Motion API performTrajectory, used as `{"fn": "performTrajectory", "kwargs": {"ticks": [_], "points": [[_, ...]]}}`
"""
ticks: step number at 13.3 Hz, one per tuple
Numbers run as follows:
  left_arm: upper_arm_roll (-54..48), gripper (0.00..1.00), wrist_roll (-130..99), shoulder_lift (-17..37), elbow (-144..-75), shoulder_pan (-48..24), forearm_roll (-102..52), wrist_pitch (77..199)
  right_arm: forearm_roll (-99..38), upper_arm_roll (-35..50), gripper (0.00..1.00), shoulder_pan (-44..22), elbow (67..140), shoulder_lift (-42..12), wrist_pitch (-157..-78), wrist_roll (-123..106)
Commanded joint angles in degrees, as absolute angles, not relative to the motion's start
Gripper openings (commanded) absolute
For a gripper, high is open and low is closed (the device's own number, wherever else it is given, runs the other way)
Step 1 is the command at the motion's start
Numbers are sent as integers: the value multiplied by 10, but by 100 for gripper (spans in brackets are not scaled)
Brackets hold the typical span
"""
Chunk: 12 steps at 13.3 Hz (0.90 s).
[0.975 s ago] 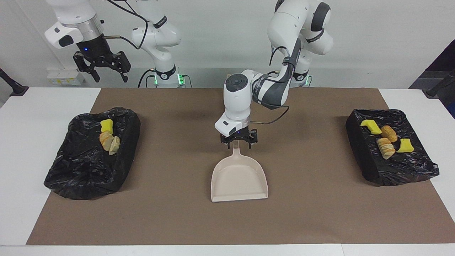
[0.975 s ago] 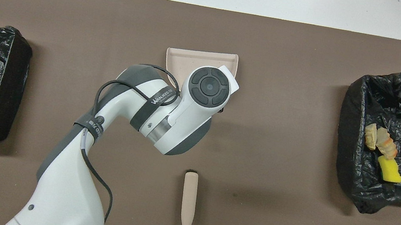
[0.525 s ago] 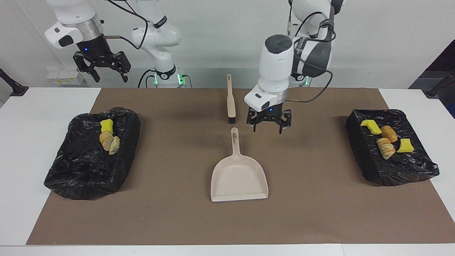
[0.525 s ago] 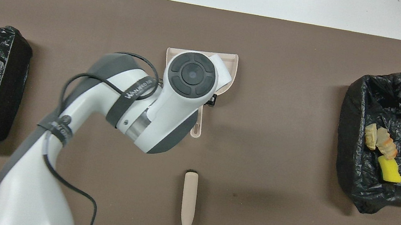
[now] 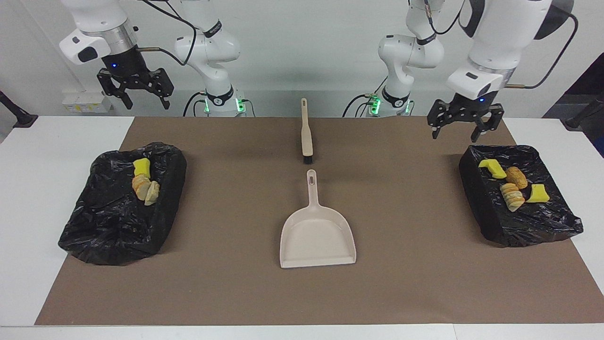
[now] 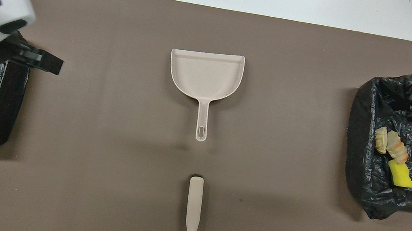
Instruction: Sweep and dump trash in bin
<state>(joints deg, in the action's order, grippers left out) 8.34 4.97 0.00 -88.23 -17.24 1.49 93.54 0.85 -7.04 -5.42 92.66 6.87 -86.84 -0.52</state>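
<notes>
1. Left gripper (image 5: 460,126): jaws spread wide and empty, raised over the mat beside the bin (image 5: 476,186) at three o'clock in the facing view.
2. Right gripper (image 5: 137,92): jaws wide, empty, waiting high at ten o'clock.
3. Trash (image 5: 512,184): four pieces lie in that bin, three in the other bin (image 5: 94,222) at nine o'clock.
4. Dustpan (image 5: 317,236) lies empty at centre, the brush (image 5: 306,134) toward twelve.
5. Risk, as I judge it: a low swing could snag a liner and spill pieces.

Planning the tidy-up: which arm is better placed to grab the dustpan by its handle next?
Probably left. The left gripper, open, hangs lower and closer to the dustpan, by a bin; the right gripper, open, waits higher up.
</notes>
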Motion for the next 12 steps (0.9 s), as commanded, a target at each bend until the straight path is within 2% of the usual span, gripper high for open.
{"fn": "performTrajectory", "kwargs": {"ticks": [1,6,12], "points": [[78,100,77,-25,-892,-130,-19,912,11,-69,100,-52,935,76,-875,-18],[82,100,81,-19,-860,-100,-33,876,10,-69,100,-52,935,76,-875,-18],[78,100,115,-29,-865,-97,-30,877,10,-69,100,-52,935,76,-875,-18]]}}
